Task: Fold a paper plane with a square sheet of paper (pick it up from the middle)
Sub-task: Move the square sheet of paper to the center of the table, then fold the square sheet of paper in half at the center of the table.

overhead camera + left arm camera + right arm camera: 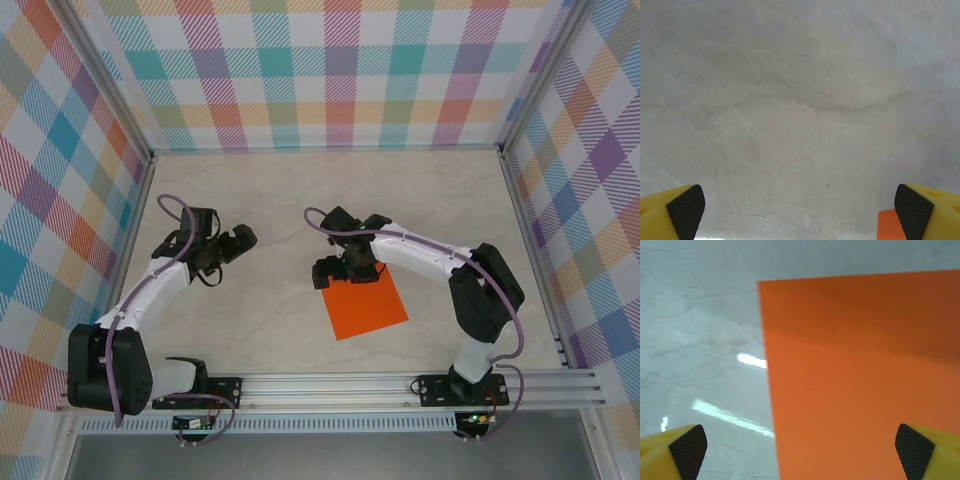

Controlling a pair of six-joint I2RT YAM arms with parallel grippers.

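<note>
Your right gripper (800, 452) hangs wide open and empty over the 11 o'clock edge of the square sheet of paper (366, 308), while your left gripper (228, 247), equally open and empty, hangs over bare table (300, 190) at the sheet's 9 o'clock.

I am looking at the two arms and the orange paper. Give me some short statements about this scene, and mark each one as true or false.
1. The square sheet of paper lies flat and unfolded on the table. True.
2. The right claw is shut on the sheet. False: it is open, with the sheet beneath it.
3. The left claw is open. True.
4. The left claw is over the middle of the sheet. False: it is over the table, to the left of the sheet.
</note>
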